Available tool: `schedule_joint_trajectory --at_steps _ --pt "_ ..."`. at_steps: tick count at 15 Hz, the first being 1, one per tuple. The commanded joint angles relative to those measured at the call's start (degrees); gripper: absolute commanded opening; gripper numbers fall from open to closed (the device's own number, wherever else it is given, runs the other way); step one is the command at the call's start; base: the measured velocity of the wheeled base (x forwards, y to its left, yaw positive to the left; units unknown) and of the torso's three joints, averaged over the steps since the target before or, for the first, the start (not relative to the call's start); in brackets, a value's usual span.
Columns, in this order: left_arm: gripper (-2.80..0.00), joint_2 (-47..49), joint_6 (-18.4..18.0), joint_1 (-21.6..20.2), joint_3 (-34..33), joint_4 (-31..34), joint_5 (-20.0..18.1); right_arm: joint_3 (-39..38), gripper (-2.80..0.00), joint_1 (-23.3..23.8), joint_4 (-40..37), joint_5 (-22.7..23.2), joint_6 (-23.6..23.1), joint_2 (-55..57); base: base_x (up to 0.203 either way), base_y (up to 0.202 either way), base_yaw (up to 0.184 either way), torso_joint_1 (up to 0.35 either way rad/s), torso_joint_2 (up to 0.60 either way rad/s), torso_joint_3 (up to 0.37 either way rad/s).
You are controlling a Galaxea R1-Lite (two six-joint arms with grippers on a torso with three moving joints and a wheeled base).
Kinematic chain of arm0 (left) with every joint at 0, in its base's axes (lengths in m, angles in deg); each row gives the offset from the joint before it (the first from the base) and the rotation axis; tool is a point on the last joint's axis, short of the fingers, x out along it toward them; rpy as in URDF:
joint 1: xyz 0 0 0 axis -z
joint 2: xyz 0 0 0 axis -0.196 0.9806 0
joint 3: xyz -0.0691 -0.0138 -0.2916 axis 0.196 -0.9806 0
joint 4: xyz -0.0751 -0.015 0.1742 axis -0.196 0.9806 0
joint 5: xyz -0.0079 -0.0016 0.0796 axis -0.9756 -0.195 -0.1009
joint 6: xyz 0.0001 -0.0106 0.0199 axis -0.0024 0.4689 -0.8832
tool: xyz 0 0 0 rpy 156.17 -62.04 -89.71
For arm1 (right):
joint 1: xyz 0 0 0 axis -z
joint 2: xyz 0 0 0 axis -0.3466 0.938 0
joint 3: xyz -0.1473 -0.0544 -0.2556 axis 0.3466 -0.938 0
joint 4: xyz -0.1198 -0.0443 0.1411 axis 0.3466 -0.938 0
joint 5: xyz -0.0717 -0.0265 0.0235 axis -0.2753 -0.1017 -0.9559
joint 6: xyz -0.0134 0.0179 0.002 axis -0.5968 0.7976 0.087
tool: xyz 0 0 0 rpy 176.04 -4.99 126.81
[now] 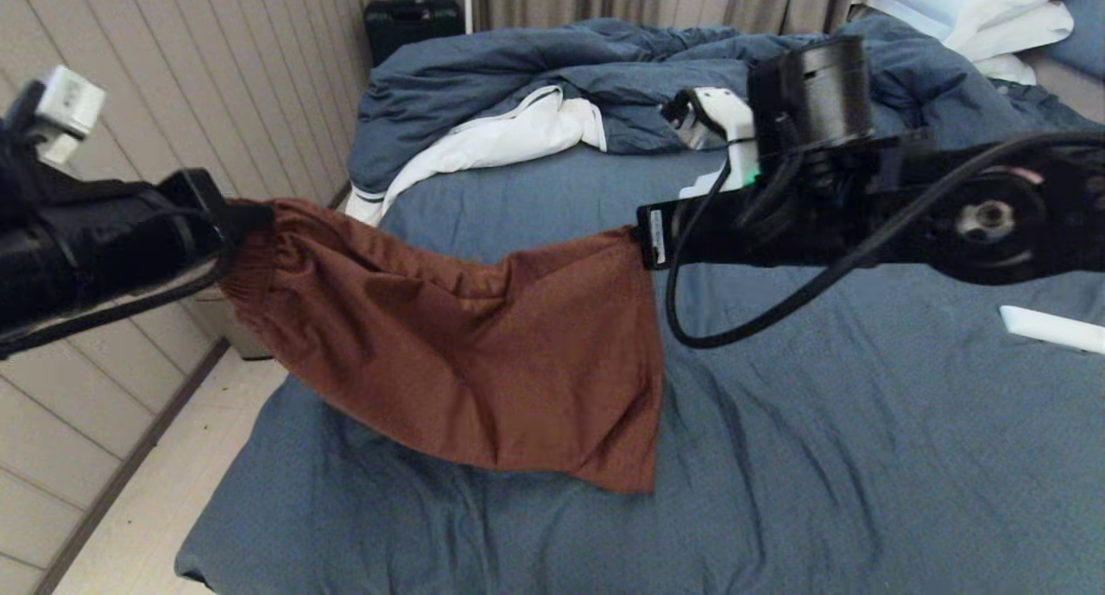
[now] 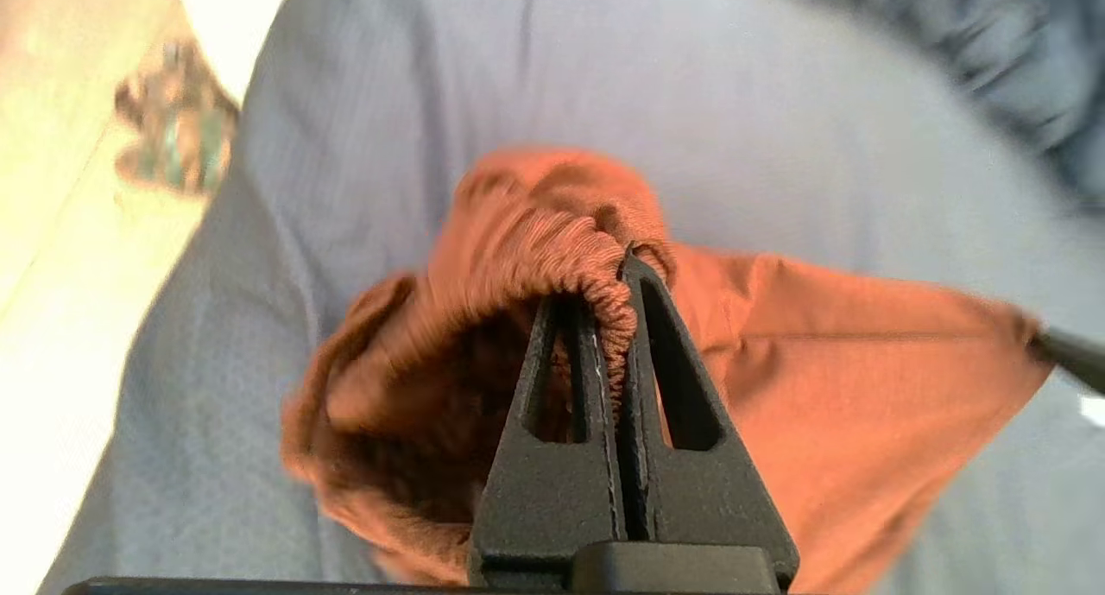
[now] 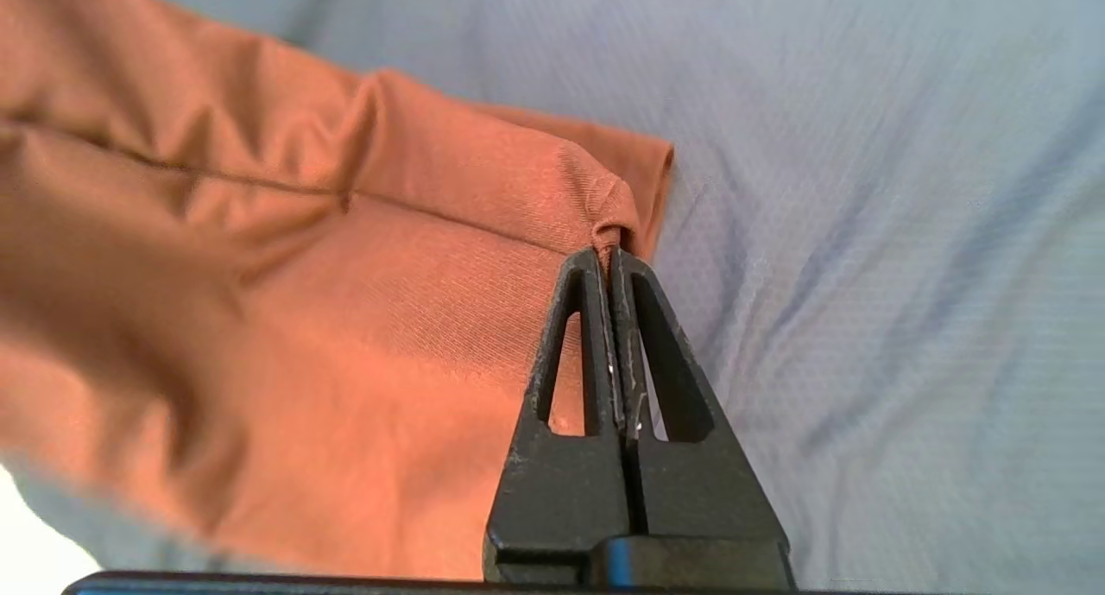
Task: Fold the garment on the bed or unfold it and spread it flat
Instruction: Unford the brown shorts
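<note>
Both sets of jaws are seen clamped tight on cloth: the left gripper (image 2: pixel 623 262) is pinched onto the ribbed elastic waistband (image 2: pixel 561 245) of the rust-brown shorts (image 1: pixel 466 353), and the right gripper (image 3: pixel 609 258) is nipped onto a small tuck of fabric at a hem corner (image 3: pixel 617 219). Between the two grips the shorts are slung in a sagging curve, raised off the slate-blue sheet (image 1: pixel 863 457) of the bed, with the bulk of the cloth drooping below the line between the jaws and the lower edge apparently brushing the sheet, though contact cannot be confirmed. Beyond the right jaws, the rumpled blue duvet (image 1: pixel 535 77) is heaped well apart from the hanging cloth. For the spreading to be done well, the slack between the jaws would best be taken out by the grips being drawn gently apart until the top edge runs straight. Both grips would then be lowered together and kept level, so that the hanging edge is laid first and the rest is draped away from it without creases. Care is called for at the right jaws, where only a thin pinch is held and a sharp tug could slip it free. Release is best saved until the cloth is fully supported.
</note>
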Motion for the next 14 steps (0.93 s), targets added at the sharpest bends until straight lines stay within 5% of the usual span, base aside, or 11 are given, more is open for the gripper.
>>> schedule_joint_trajectory --at_steps 1,14 --pt "-2.80 -6.5 0.1 0.2 5.9 6.7 -0.1 -2.8 -2.80 -1.4 0.0 -0.4 -0.2 -9.5 0.000 0.000 0.000 0.000 0.00 0.000" --pt "-2.80 -16.0 -0.5 1.5 22.1 21.7 -0.4 -5.2 -2.80 -11.7 -1.4 -5.7 -3.7 -25.7 0.000 0.000 0.000 0.000 0.00 0.000"
